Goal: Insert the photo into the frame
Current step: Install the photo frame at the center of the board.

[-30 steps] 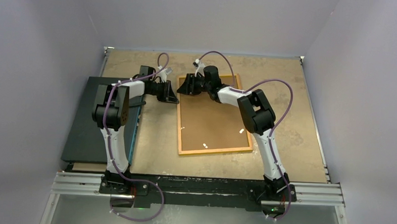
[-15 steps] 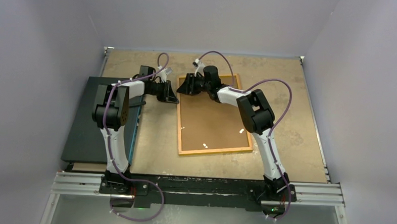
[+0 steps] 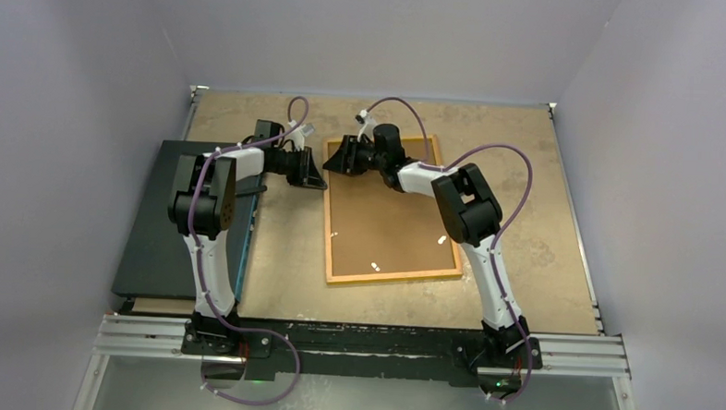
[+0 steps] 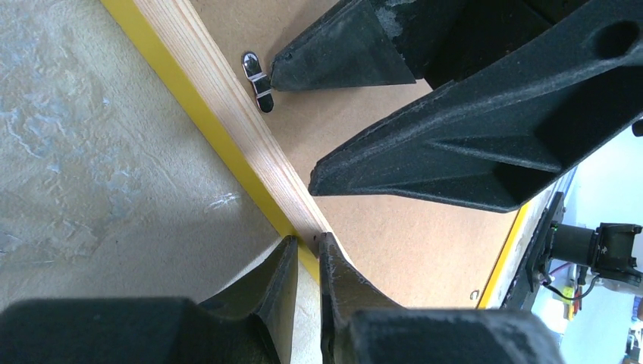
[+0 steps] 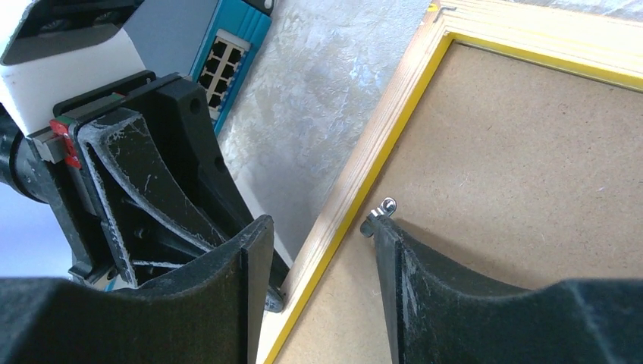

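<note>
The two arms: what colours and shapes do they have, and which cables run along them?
Both the left arm and the right arm have white links between chunky black joints. A purple cable loops along each. The left gripper and the right gripper have black, wedge-shaped, scuffed fingers.

The setting is a robotics laboratory test cell. Plain grey walls (image 3: 89, 45) enclose a table (image 3: 545, 176) on three sides, and an aluminium profile rail (image 3: 141, 336) along the near edge carries the bolted bases of the left arm (image 3: 214, 189) and right arm (image 3: 470, 205), with exposed purple cables (image 3: 401, 98) routed along both. A dark, blue-edged multi-port network switch (image 5: 231, 49) sits at the left side of the table.
</note>
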Motion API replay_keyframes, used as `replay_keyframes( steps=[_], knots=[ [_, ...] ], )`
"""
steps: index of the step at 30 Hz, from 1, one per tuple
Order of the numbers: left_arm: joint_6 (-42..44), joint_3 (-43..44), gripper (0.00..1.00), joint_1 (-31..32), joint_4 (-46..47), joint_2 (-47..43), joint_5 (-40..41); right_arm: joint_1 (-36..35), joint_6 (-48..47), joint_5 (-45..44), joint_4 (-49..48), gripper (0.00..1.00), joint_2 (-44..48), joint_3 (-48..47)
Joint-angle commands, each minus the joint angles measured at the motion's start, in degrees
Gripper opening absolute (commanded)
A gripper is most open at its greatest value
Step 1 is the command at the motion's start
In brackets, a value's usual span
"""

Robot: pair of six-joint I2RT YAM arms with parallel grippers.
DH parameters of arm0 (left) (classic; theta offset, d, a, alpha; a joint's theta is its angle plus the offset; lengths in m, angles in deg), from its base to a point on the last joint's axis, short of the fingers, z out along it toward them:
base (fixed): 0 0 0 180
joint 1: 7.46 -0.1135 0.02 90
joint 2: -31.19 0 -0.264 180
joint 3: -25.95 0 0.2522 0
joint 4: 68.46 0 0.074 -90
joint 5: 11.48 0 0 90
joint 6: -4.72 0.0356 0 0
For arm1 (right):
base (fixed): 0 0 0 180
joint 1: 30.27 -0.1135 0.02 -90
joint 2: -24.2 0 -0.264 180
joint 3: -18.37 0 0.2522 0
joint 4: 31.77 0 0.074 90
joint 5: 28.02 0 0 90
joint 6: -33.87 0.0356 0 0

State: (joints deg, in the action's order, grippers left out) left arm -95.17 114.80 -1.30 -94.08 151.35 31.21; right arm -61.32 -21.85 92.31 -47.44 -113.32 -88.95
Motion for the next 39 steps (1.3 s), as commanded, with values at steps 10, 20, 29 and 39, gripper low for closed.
replay_keyframes(
  steps=[10, 20, 29, 39],
  knots=[
    [2.7, -0.5, 0.07, 0.6, -1.4, -0.3, 4.0, -2.2, 6.5, -7.5, -4.6, 0.52, 1.0, 5.7],
    [2.9, -0.9, 0.07, 0.7, -1.6, -0.5, 4.1, -4.3, 13.6, -19.2, -8.3, 0.52, 4.4, 11.9],
    [3.3, -1.1, 0.06, 0.6, -1.7, -1.0, 4.2, -5.6, 17.3, -21.1, -8.1, 0.53, 2.6, 10.5],
    [3.6, -1.1, 0.06, 0.6, -1.8, -0.9, 4.2, -6.2, 18.6, -24.6, -7.7, 0.54, 2.0, 10.2]
  ],
)
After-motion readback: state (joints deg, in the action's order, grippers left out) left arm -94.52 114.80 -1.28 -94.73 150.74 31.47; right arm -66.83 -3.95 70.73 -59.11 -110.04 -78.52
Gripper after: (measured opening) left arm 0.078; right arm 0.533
